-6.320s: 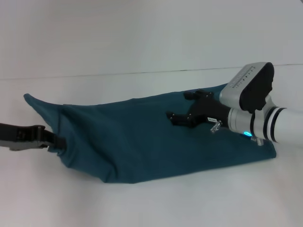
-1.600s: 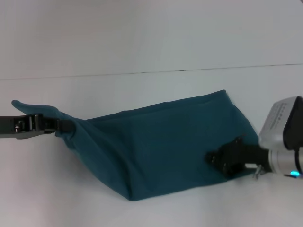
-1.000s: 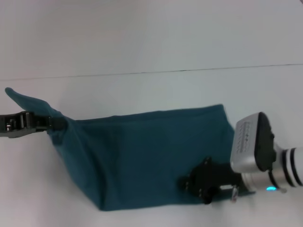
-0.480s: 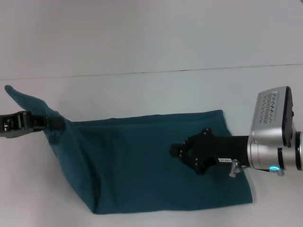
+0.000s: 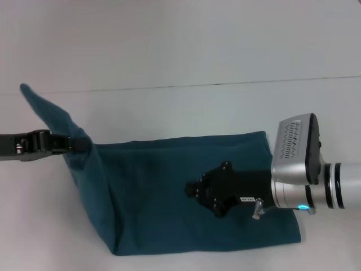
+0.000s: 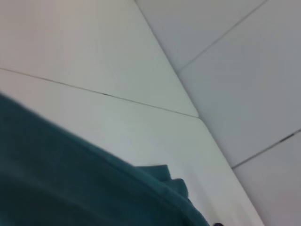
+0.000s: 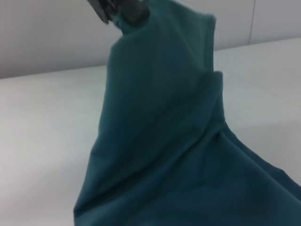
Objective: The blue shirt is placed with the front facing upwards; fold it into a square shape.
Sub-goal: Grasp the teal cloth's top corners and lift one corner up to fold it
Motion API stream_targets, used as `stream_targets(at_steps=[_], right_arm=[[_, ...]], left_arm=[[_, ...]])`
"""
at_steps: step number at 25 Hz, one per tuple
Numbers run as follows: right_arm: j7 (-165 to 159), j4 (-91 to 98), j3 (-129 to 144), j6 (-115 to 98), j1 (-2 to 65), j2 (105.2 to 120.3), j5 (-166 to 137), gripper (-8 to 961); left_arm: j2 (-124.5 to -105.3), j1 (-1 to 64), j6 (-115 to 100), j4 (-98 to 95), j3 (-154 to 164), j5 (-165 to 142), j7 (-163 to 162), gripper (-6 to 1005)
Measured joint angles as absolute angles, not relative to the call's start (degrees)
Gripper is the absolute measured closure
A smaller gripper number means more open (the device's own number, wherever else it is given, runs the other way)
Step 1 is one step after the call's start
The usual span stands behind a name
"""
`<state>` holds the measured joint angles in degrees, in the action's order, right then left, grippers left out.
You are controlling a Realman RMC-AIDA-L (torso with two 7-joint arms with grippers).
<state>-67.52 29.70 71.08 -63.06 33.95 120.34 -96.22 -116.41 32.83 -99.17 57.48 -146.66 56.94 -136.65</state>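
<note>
Nearest me, my right gripper rests on the blue shirt, which lies folded on the white surface; its jaws are nearly shut. At left, my left gripper is clamped on the shirt's raised corner. Beyond is a pale wall.

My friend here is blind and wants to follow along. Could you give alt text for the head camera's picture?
A blue shirt, folded over, lies on a white table while the left gripper pinches its left end and lifts that end up into a peak. The right gripper reaches in over the middle of the cloth, low above it.
</note>
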Motion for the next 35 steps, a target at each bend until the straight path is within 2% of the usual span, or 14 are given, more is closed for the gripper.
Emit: stream_targets(at_steps=[8,19,35], right_arm=[[-67.38,28.39,71.11,-61.96,34.35,120.40,-95.41,878],[-64.95,22.12,73.81,-58.53,38.75,120.91,-91.68,879],[-64.03,21.47,87.63,-53.00,39.43,121.13,-79.55,879]], left_arm=[[-116.88,33.64,-100.58,57.57,-146.45,57.05,-136.48,945],[-116.98,33.95,-101.62,57.57,-145.61,57.57,-136.42,945],[-117.10,33.84,-102.28,57.32,-145.64,57.66,-135.82,946]])
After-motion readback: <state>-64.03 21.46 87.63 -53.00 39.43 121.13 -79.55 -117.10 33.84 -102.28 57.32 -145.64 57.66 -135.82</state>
